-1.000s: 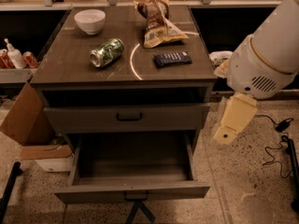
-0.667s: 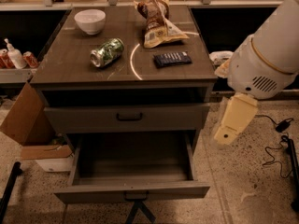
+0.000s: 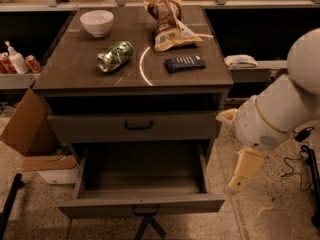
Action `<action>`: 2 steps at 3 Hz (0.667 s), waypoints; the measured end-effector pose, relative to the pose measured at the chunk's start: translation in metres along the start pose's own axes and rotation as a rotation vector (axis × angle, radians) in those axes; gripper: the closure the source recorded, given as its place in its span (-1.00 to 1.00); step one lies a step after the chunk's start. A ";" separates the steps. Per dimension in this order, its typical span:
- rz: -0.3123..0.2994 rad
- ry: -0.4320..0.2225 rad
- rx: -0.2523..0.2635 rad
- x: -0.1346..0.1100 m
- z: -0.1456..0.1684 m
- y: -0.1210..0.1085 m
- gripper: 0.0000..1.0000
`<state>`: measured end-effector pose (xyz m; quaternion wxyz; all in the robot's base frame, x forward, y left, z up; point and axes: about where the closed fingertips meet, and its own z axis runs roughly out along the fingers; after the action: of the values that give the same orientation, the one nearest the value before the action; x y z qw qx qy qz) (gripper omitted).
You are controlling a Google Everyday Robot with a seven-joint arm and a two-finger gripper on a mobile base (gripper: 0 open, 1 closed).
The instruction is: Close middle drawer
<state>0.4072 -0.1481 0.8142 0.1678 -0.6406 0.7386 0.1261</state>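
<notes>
The middle drawer (image 3: 142, 205) is pulled far out of the grey-brown cabinet. Its low front with a small dark bar handle faces me near the bottom edge, and its inside looks bare. Above it is the taller top drawer front (image 3: 137, 126) with a larger handle. The lowest drawer is hidden under the open one. My gripper (image 3: 146, 224) shows as a cream shape at the lower right, just beside the middle drawer's right end. My white arm (image 3: 272, 116) curves in from the right, with the cream gripper (image 3: 244, 170) hanging beside the drawer's right end.
On the cabinet top are a white bowl (image 3: 97, 22), a green can (image 3: 114, 56) lying on its side, a chip bag (image 3: 170, 26) and a dark bar (image 3: 184, 63). A cardboard box (image 3: 25, 126) stands on the left. Cables (image 3: 300, 149) lie on the floor at right.
My white arm and its cream gripper have dropped lower on the right side. The drawer and the things on the cabinet top have not moved.
</notes>
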 end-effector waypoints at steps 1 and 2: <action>-0.074 -0.070 -0.092 0.029 0.067 0.010 -1.00; -0.073 -0.069 -0.092 0.028 0.067 0.010 -1.00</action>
<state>0.3997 -0.1453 0.7412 0.1683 -0.6694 0.7019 0.1757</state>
